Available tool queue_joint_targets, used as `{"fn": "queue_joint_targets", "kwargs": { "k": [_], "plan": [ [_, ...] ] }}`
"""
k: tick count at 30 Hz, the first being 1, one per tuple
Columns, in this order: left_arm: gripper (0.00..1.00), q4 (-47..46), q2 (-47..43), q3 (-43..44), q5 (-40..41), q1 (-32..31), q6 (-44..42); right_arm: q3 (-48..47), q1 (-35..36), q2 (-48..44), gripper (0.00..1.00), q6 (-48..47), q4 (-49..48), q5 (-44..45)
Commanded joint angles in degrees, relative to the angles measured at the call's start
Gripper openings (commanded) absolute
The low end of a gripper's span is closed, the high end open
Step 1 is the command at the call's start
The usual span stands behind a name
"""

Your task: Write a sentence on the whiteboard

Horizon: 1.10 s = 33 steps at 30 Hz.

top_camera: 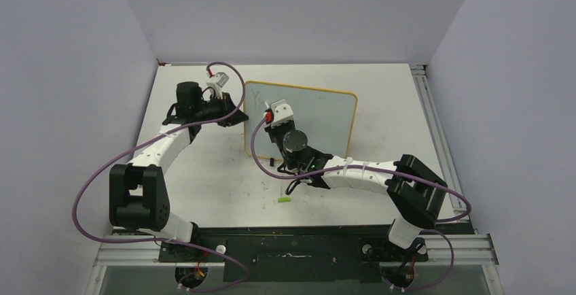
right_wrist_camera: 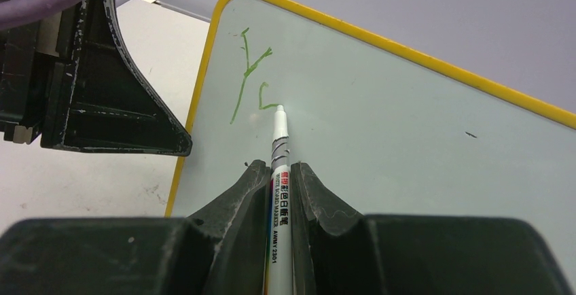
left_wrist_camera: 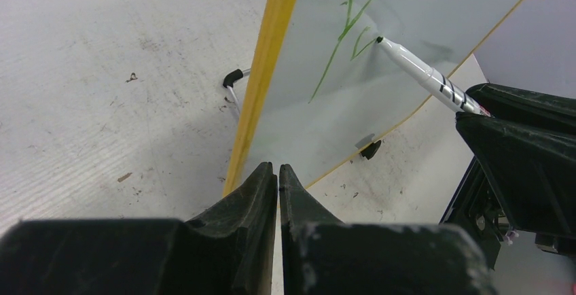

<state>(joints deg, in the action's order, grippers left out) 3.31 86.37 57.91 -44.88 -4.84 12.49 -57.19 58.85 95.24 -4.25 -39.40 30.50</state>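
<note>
The whiteboard stands propped up on the table, pale with a yellow frame. Of the sentence, only a green "Y" and a short hooked stroke show, near the board's top left corner. My right gripper is shut on a white marker, and the marker's tip touches the board at the end of the hooked stroke. My left gripper is shut with nothing between its fingers. Its tips sit at the board's left frame edge. From above, the left gripper is beside the board and the right gripper is in front of it.
A small green marker cap lies on the table in front of the board, near the right arm's forearm. Black clip feet stick out from under the board's edges. Grey walls enclose the table on three sides.
</note>
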Motion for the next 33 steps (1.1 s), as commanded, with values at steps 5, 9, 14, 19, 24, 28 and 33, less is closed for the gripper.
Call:
{"fn": "queue_joint_targets", "kwargs": {
  "k": [5,9,14,19,24,28,33],
  "plan": [
    [0.05,-0.3,-0.2,2.4,-1.7,-0.2,-0.3,-3.7,-0.8,-0.9,0.05,-0.7,-1.0,0.3],
    [0.06,-0.3,-0.1,2.4,-1.9,-0.2,-0.3,-4.4,-0.8,-0.3,0.05,-0.7,-0.9,-0.3],
    [0.05,-0.3,-0.1,2.3,-1.9,-0.2,-0.3,-5.2,-0.8,0.5,0.05,-0.3,-0.3,-0.8],
    [0.05,-0.3,-0.1,2.4,-1.9,-0.2,-0.3,-5.1,-0.7,0.9,0.05,0.3,0.3,-1.2],
    [0.05,-0.4,-0.1,2.3,-1.9,-0.2,-0.3,-5.0,-0.6,1.2,0.05,1.1,1.0,-1.8],
    [0.05,-0.4,-0.2,2.4,-1.8,-0.2,-0.3,-5.1,-0.4,1.8,0.05,1.4,1.3,-2.1],
    [0.05,-0.4,-0.1,2.3,-1.8,-0.2,-0.2,-5.0,-0.1,2.0,0.05,1.5,1.5,-2.0]
  ]
}}
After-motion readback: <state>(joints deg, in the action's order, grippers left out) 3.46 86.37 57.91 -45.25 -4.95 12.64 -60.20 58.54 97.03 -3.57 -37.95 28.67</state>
